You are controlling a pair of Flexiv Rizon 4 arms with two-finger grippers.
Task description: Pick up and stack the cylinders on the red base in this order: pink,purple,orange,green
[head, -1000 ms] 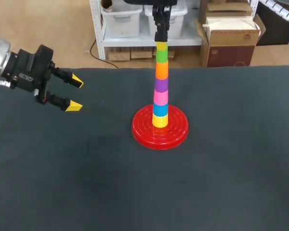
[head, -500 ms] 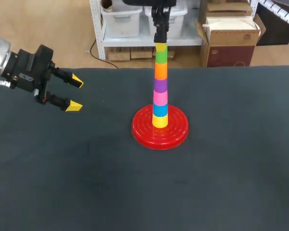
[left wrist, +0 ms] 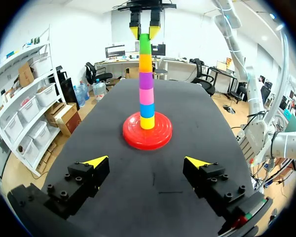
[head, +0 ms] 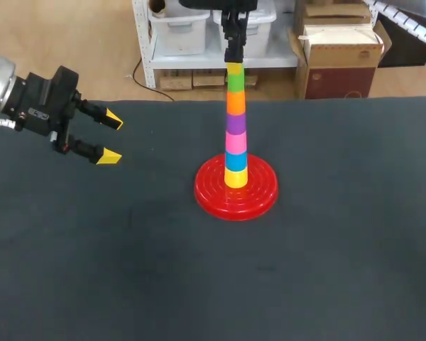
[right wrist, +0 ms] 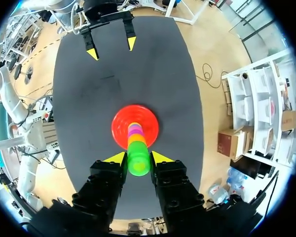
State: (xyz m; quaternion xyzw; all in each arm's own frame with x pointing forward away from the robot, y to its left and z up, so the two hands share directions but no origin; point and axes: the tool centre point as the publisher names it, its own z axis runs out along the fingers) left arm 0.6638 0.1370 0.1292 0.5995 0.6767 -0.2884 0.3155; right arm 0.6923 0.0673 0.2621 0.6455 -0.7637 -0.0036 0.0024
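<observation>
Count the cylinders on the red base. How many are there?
6, all stacked on the base: yellow at the bottom, then blue, pink, purple, orange, and green on top, held by the right gripper. None seem hidden.

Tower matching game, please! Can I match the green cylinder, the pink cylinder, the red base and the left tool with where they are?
Things:
1. green cylinder
2. pink cylinder
3. red base
4. left tool

Places:
A. flat on the table, at the very bottom
B. between blue and purple
C. open, holding nothing, off to one side
D. at the very top, gripped by the right tool

Pairs: 1-D, 2-B, 3-A, 4-C
</observation>
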